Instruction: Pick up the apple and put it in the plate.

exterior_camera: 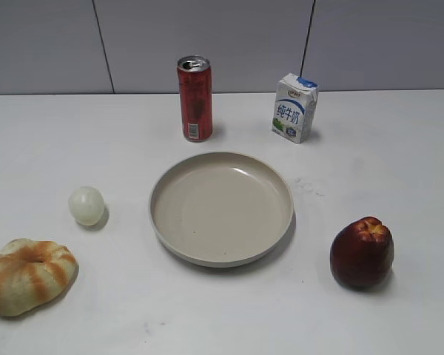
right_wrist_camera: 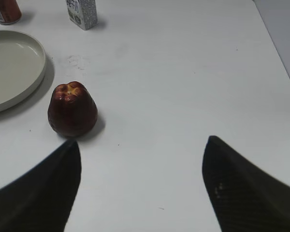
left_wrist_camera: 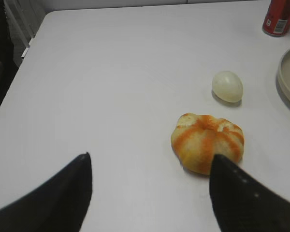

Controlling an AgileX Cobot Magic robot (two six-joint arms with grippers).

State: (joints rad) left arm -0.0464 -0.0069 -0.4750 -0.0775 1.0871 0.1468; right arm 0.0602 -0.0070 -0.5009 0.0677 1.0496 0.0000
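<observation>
The dark red apple (exterior_camera: pixel 362 253) with a yellowish lumpy top stands on the white table at the right, apart from the plate. It also shows in the right wrist view (right_wrist_camera: pixel 72 109). The beige plate (exterior_camera: pixel 220 255) lies in the middle and holds nothing; its rim also shows in the right wrist view (right_wrist_camera: pixel 37 79) and the left wrist view (left_wrist_camera: pixel 284 82). My right gripper (right_wrist_camera: pixel 143 145) is open and empty, with the apple ahead and to its left. My left gripper (left_wrist_camera: pixel 150 157) is open and empty near the bread roll. Neither gripper shows in the exterior view.
A tan striped bread roll (exterior_camera: pixel 26 275) lies at the front left. A pale whitish ball (exterior_camera: pixel 86 205) sits left of the plate. A red can (exterior_camera: pixel 194 98) and a milk carton (exterior_camera: pixel 294 107) stand behind the plate. The table's edge runs along the right (right_wrist_camera: pixel 275 53).
</observation>
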